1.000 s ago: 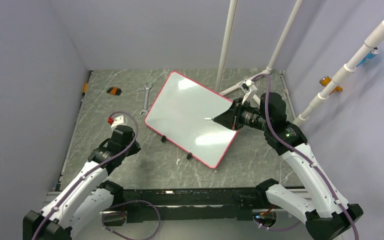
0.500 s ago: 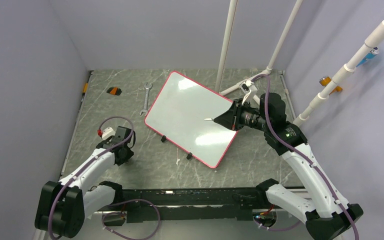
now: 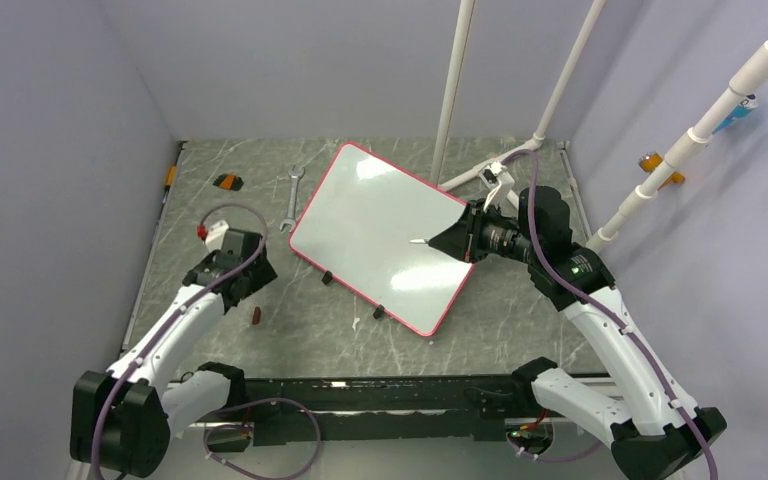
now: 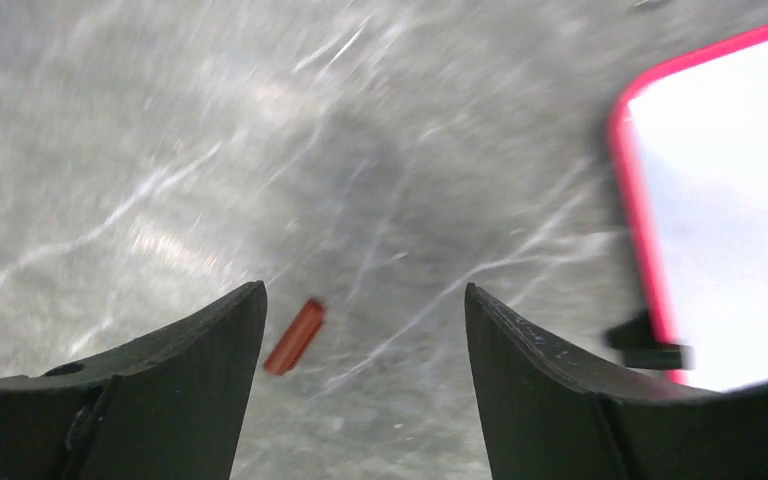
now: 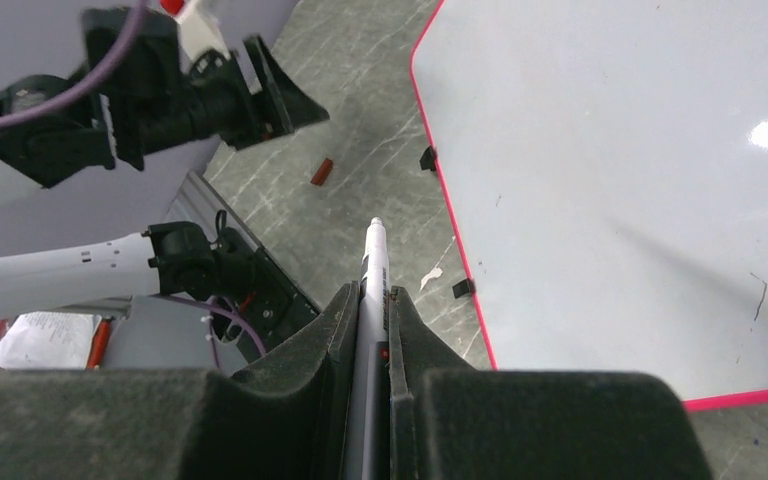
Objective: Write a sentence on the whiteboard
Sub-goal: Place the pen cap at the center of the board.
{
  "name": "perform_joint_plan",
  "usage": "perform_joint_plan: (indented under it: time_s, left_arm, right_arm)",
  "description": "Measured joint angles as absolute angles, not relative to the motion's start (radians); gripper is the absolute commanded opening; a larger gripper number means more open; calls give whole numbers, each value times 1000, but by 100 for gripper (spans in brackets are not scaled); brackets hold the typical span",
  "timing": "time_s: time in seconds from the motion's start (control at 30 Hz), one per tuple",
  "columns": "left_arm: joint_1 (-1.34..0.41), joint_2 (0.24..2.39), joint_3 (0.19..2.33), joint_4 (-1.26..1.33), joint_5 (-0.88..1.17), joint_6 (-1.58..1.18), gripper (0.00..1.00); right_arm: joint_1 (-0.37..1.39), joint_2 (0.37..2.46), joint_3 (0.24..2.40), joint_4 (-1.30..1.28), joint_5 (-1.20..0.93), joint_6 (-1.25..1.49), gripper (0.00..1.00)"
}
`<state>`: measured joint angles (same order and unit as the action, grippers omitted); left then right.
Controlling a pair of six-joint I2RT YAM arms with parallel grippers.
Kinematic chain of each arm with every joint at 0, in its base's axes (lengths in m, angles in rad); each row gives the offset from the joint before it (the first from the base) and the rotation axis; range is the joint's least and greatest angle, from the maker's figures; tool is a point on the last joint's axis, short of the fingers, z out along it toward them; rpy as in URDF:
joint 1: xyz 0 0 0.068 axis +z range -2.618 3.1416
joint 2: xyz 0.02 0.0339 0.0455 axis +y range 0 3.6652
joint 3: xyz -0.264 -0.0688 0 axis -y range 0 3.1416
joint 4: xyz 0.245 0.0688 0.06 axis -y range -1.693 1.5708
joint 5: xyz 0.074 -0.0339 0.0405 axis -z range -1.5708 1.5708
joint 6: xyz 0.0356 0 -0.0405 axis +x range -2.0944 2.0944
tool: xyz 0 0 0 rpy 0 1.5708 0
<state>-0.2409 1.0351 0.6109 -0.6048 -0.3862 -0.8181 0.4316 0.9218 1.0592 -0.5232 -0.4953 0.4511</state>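
L jaws released above small red cap (image 4: 295, 337) lying on surface (image 3: 210, 210); R jaws clenched on white marker (image 5: 372, 250), tip over whiteboard (image 3: 380, 215).

Top view: I look down from high behind both arm bases. The whole surface (image 3: 410, 330) is in frame, with the whiteboard (image 3: 375, 230) near centre.

Left wrist view: I sit low and close over the surface, facing out between the fingers of the left gripper (image 4: 365, 292). The board's pink corner clips the right edge, and a small red cap (image 4: 295, 337) lies just ahead.

Right wrist view: from higher up, I sight along the marker (image 5: 371, 270) in the right gripper (image 5: 370, 300), across the board's near rim toward the left arm.

All three views share the cap and that board edge.
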Motion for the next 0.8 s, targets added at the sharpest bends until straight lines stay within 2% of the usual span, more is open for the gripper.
perform_joint_plan:
  time_s: [0.17,0.3,0.8]
  left_arm:
    - [-241,1042,760,-544,-332,-693,74]
    - [-241,1144,915,-483,-262,-591,74]
    - [-231,1850,1716,-430,59,-303,75]
  right_arm:
    - [432,922,1059,-523,-488,448,0]
    - [432,924,1059,-523,-480,445,0]
    - [432,921,1059,-532,-450,433,0]
